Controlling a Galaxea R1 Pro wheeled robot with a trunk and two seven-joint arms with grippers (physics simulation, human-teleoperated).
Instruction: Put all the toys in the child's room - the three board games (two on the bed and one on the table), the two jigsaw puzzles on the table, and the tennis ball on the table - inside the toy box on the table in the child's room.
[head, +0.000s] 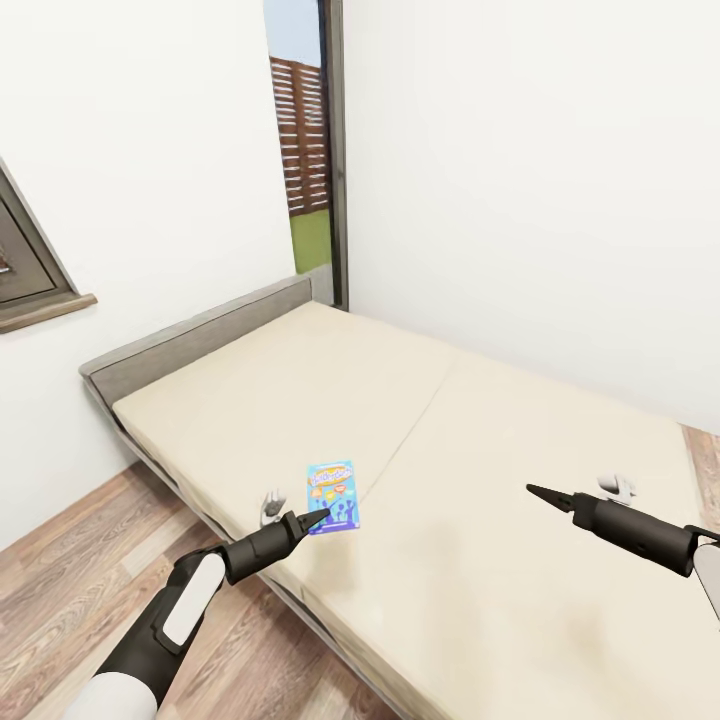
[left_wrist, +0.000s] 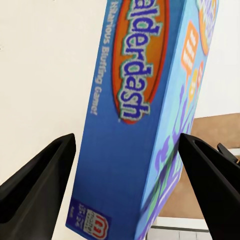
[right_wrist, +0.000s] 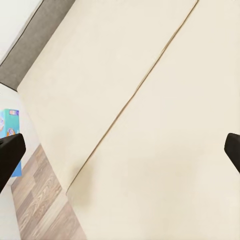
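Observation:
A blue Balderdash board game box is held up above the beige mattress near the bed's front edge. My left gripper holds it from the floor side. In the left wrist view the box stands between the two black fingers, which sit apart on either side of it; the left gripper is closed on it. My right gripper hovers over the mattress further right, open and holding nothing. The box shows at the edge of the right wrist view.
A grey headboard runs along the bed's far left end. White walls close in behind and to the right, with a tall glass opening in the corner. Wooden floor lies left of the bed, and a window frame hangs on the left wall.

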